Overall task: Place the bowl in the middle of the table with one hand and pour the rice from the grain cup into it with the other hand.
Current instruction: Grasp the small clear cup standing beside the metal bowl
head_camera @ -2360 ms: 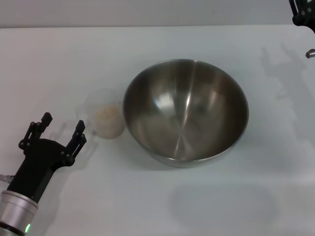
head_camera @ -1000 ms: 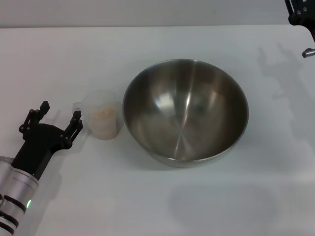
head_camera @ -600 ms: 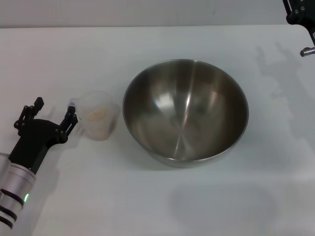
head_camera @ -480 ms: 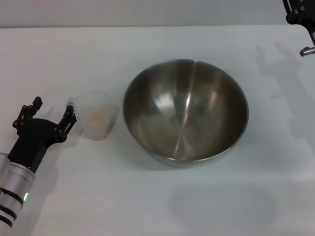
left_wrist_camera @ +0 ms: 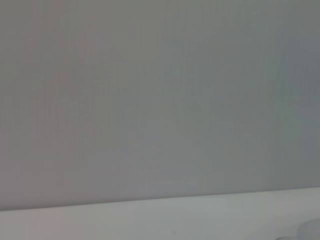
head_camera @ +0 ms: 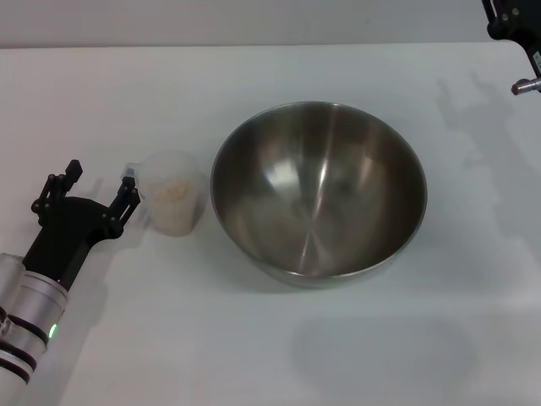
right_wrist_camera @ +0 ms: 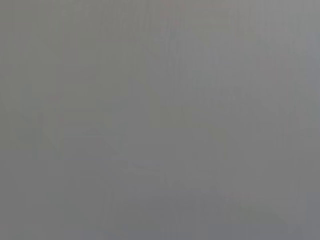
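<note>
Head view: left gripper (head_camera: 101, 183) is seen spread open (grasping nothing) at nine o'clock of the grain cup (head_camera: 174, 203) beside the bowl (head_camera: 319, 193).

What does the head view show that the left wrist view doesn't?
Only the head view shows the work: the bowl with nothing in it, the cup with rice upright beside it, the open left end effector next to the cup with one fingertip by its wall, and a bit of the right arm at the far right corner. The left wrist view shows mostly a plain grey wall beyond the table edge. Both show the white table.
</note>
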Controlling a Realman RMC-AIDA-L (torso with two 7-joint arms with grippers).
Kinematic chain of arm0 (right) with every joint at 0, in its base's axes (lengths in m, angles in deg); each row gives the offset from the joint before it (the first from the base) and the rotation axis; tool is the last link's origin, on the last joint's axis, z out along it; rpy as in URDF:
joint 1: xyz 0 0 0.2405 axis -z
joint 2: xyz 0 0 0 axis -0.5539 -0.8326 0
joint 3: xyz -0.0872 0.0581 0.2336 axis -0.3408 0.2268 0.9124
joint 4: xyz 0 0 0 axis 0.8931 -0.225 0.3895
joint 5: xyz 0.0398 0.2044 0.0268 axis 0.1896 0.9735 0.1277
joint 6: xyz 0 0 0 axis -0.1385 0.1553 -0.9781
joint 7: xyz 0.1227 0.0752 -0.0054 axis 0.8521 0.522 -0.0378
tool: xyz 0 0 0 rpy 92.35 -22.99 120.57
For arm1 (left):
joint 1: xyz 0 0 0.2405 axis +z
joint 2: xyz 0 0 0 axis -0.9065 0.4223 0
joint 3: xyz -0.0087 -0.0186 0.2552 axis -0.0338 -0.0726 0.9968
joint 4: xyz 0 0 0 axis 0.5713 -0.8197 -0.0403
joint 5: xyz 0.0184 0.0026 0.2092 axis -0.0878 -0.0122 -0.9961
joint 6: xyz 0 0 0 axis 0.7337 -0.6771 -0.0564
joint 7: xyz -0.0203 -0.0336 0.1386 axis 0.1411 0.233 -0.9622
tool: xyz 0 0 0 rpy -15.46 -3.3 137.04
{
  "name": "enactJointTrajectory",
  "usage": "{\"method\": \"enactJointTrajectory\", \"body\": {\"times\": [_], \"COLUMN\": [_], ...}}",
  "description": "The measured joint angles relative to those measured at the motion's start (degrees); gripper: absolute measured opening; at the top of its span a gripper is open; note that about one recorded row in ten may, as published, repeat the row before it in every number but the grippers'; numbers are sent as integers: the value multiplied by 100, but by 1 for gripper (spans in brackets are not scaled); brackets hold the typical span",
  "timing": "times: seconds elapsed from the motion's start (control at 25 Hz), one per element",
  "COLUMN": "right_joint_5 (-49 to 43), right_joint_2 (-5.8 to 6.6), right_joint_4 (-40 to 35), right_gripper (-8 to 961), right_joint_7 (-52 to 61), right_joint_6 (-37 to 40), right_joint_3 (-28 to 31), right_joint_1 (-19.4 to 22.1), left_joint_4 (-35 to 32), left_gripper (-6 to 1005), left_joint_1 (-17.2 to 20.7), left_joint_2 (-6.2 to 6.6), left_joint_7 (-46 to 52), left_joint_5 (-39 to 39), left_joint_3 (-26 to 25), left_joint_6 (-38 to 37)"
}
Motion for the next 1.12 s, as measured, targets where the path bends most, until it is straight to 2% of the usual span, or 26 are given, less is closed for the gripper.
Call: {"method": "enactJointTrajectory", "body": {"times": [0.4, 0.6, 0.84, 1.12], "right_joint_5": [-12, -20, -22, -22], "right_joint_2": [0, 0, 0, 0], "right_joint_4": [0, 0, -1, -10], "right_gripper": [512, 512, 512, 513], "right_joint_7": [0, 0, 0, 0], "right_joint_6": [0, -4, -8, 19], "right_joint_3": [-18, -30, -78, -80], "right_joint_1": [-18, -19, -18, 6], "left_joint_4": [0, -2, 30, 112], "left_gripper": [763, 509, 260, 122], "left_joint_1": [0, 0, -17, -38], "left_joint_2": [0, 0, 0, 0], "left_joint_7": [38, 60, 76, 77], "left_joint_5": [-2, -30, -37, -42], "left_joint_3": [-1, 4, 48, 80], "left_joint_6": [0, 18, 141, 134]}}
